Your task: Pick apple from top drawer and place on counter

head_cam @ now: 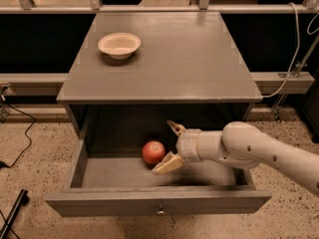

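Gripper (163,147) in top drawer (124,203), fingers spread beside apple (152,152); bowl (119,45) on counter (184,59)

Apple (153,152) in drawer (149,204) — gripper (163,148) right (bowl (119,45) on counter (189,59)).

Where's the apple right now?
In the camera view, the apple sits near the middle of the open top drawer, just left of the open gripper.

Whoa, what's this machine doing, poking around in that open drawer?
A robot arm is reaching into the pulled-out top drawer of a grey cabinet to get an apple lying on the drawer floor. Its gripper is open, with its fingers spread beside the apple, and it has not closed on the fruit yet. On the counter above sits a cream bowl; the apple is meant to end up on that counter.
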`<state>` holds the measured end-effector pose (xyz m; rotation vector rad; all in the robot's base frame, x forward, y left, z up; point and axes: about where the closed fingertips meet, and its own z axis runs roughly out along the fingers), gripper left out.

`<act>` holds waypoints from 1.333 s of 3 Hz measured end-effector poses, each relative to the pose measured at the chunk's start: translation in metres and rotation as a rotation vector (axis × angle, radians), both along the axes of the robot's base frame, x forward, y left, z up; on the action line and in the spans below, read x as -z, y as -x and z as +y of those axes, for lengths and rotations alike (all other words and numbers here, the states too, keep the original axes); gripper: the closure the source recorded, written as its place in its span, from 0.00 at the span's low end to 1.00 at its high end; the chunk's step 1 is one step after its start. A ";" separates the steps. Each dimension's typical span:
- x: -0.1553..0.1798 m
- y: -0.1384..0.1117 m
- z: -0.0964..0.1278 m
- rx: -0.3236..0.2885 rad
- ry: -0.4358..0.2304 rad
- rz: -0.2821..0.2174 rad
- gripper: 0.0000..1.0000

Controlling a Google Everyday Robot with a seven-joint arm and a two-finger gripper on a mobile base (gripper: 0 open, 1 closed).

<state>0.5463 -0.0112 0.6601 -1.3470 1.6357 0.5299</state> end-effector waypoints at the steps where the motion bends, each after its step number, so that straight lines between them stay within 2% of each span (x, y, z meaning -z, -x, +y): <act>1: 0.007 0.000 0.009 -0.021 -0.013 0.014 0.00; 3: 0.013 -0.004 0.020 -0.029 -0.031 0.024 0.00; 4: 0.017 -0.006 0.026 -0.038 -0.041 0.035 0.18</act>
